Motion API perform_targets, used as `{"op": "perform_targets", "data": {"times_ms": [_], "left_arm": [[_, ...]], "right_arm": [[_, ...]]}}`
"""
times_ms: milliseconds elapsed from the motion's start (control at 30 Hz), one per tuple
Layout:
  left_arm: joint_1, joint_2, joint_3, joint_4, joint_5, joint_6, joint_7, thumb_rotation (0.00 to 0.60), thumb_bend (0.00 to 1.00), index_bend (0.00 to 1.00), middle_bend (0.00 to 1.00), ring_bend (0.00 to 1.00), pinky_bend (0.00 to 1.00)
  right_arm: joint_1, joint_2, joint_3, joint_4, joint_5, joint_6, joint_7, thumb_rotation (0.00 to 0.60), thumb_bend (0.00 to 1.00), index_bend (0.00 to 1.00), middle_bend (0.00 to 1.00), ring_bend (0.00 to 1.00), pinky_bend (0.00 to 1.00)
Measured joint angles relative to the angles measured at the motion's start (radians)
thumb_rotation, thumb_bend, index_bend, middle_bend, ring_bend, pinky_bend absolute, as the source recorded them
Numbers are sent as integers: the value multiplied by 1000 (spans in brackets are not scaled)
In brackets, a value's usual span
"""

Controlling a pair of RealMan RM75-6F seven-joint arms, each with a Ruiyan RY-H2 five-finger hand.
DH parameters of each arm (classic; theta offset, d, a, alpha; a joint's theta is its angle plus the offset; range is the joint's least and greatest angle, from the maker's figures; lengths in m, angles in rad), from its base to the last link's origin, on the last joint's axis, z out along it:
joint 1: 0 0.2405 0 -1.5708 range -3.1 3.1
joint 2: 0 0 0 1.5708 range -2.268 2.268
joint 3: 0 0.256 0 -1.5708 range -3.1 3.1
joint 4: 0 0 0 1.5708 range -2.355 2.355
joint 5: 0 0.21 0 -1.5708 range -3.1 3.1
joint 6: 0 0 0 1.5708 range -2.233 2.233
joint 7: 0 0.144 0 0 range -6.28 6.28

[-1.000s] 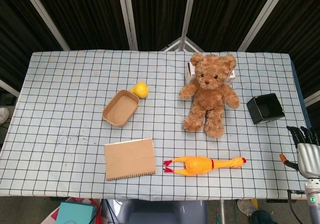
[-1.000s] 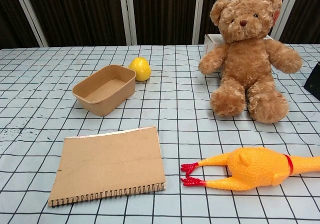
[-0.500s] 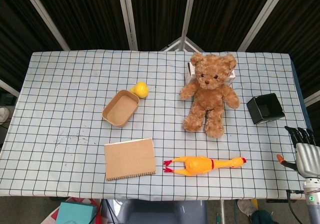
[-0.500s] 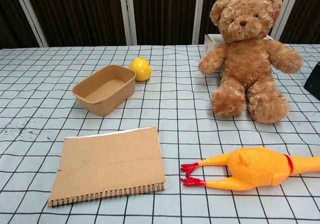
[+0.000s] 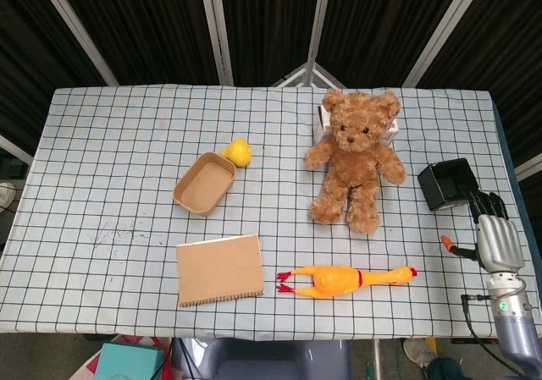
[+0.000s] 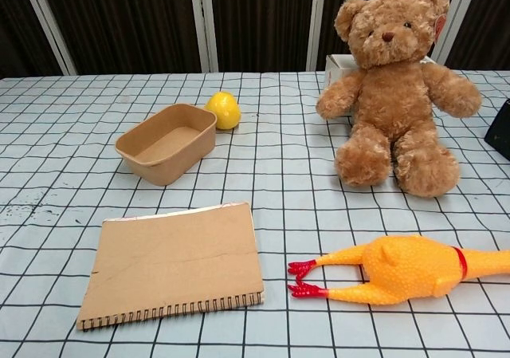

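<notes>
Since a second ago your right hand (image 5: 494, 232) has moved up and inward, fingertips now at the black box (image 5: 449, 183); fingers extended, slightly apart, holding nothing. Head view: box at table's right edge, teddy bear (image 5: 355, 157) left of it, rubber chicken (image 5: 345, 278) nearer you. Chest view: no hands; box (image 6: 500, 131) at right border, bear (image 6: 394, 91), chicken (image 6: 398, 269), notebook (image 6: 175, 262)

- The right hand (image 5: 493, 232) now sits higher and further in over the table's right edge than a second ago.
- Its fingertips (image 5: 484, 201) now reach just beside the black box (image 5: 447, 183), closer than before.
</notes>
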Motion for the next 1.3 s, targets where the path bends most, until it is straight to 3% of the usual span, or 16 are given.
{"op": "perform_targets", "data": {"times_ms": [367, 1033, 1300], "left_arm": [[-3, 0, -7, -1, -20, -12, 6, 600, 269, 224, 0, 0, 135], [-16, -5, -16, -5, -47, -39, 39, 600, 269, 224, 0, 0, 135], [-17, -5, -20, -6, -58, -42, 42, 600, 269, 223, 0, 0, 135]], "right_arm": [[199, -39, 141, -101, 445, -209, -130, 600, 236, 104, 177, 149, 0], [432, -199, 225, 87, 844, -235, -345, 600, 237, 109, 227, 191, 0], [485, -249, 264, 183, 949, -243, -359, 600, 237, 252, 352, 283, 0]]}}
